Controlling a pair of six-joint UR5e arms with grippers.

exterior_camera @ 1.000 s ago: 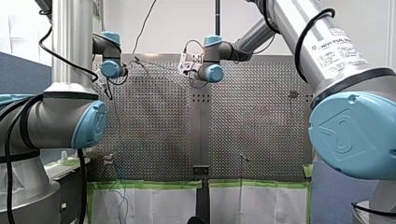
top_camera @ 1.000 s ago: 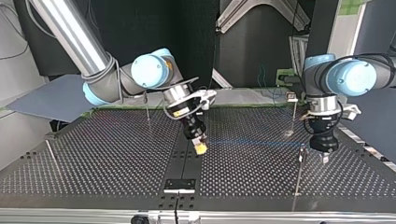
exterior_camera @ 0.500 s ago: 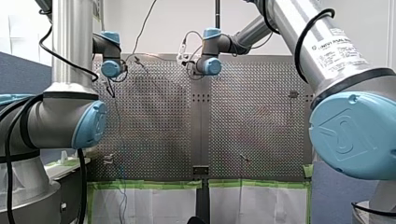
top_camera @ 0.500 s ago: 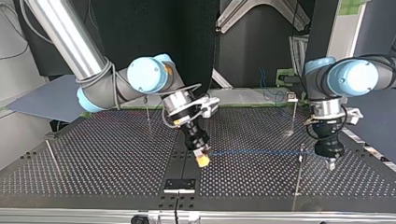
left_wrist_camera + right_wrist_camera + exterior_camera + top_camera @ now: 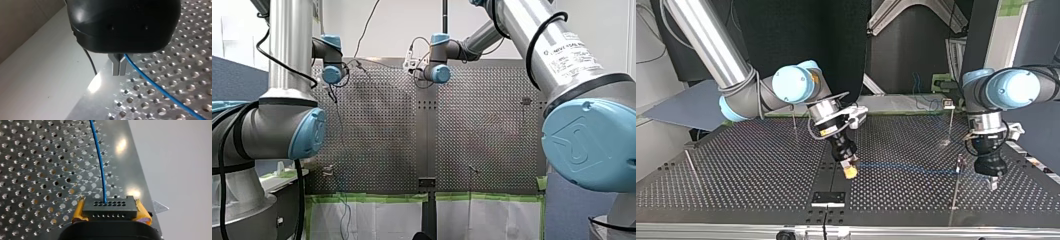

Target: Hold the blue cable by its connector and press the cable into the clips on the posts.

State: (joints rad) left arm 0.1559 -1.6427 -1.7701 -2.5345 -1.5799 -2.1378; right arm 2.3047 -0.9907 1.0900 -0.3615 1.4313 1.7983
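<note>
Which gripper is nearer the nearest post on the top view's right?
Left. My left gripper hangs just beside the post, shut on the blue cable. My right gripper is well away toward the table's middle, clamping the connector.

two grippers (image 5: 851,171), one blue cable (image 5: 100,165), one connector (image 5: 110,207), four posts (image 5: 794,116).

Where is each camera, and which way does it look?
Front view: behind and above the shoulders, looking over the perforated table; my left arm and my right arm frame it.
Top view: across the table, facing the arms; my right gripper at left, my left gripper at right.
Left wrist view: on that wrist, looking along its fingers at the table.
Right wrist view: on that wrist, looking over the gripped connector.
Shared: top and both wrist views show the blue cable.
</note>
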